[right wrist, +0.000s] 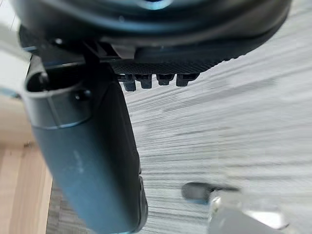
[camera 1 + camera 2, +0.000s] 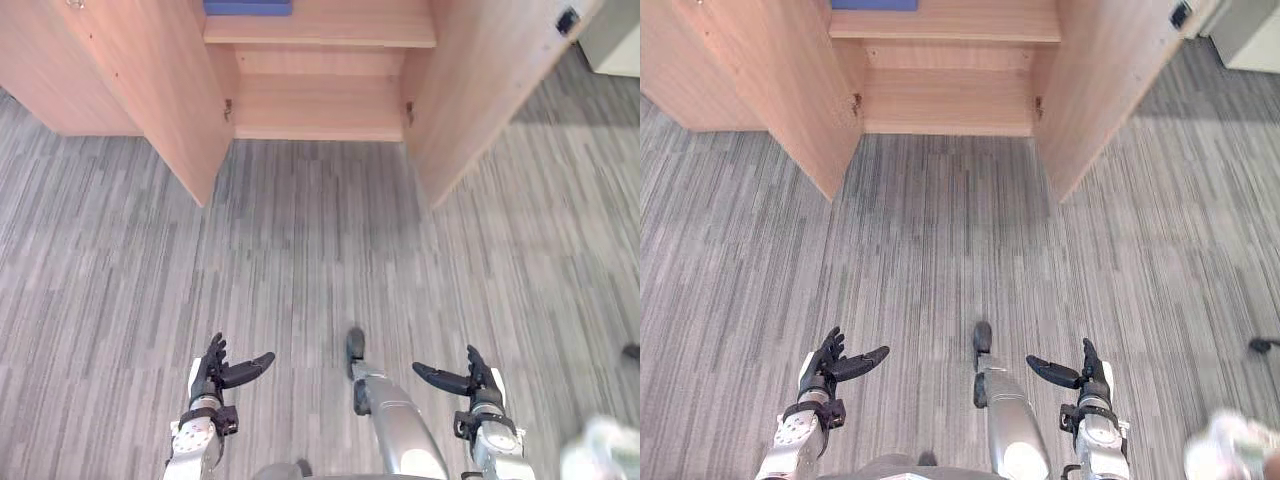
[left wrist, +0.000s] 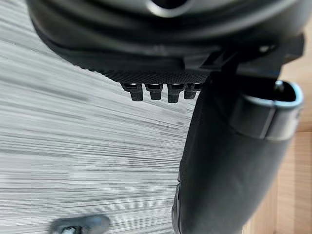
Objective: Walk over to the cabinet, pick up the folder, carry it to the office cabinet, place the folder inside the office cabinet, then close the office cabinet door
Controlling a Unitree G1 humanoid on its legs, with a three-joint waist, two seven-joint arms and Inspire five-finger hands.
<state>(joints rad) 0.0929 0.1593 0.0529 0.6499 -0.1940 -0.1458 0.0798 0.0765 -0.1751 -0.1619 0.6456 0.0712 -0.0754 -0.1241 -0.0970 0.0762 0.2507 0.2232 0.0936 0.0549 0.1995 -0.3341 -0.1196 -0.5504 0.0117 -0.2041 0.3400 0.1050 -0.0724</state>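
Facing the cabinet (image 2: 320, 110), both hands empty.
The blue folder (image 2: 247, 7) lay on its shelf; left hand (image 2: 212, 375) and right hand (image 2: 475, 378) hung, fingers straight. Stepping in, an arm could clip a door (image 2: 480, 90).

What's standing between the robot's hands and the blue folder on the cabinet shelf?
Nothing visible. The left hand and right hand are open and empty, low over the grey floor. Ahead, the cabinet has its doors wide open, and the blue folder lies on its shelf, with bare floor between.
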